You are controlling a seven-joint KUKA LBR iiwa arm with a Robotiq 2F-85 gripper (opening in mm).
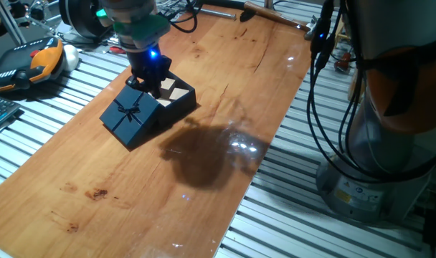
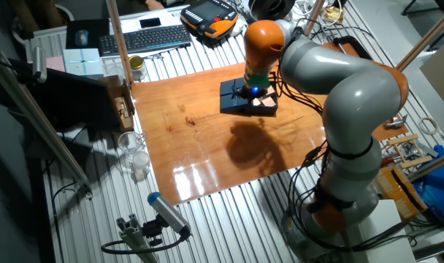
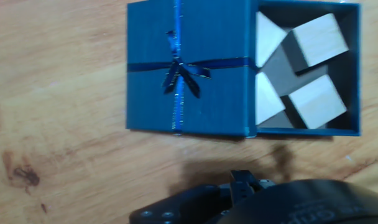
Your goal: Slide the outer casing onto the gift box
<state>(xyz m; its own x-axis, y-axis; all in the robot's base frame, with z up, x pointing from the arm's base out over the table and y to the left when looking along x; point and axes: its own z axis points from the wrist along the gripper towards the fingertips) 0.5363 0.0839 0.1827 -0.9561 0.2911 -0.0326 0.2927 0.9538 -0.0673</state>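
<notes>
- Two navy pieces lie joined on the worktop (image 1: 204,179): the outer casing (image 3: 188,67), ribbon bow up, covers part of the gift box (image 3: 347,68), whose wooden blocks (image 3: 316,43) show at the uncovered end.
- Jaws: the gripper (image 1: 150,72) hangs directly over that uncovered end of the gift box; they are fully shut, holding nothing.
- Sliding axis, as I judge it, runs along the gift box's length, from the bow end toward the blocks; the casing must travel that way to close.
</notes>
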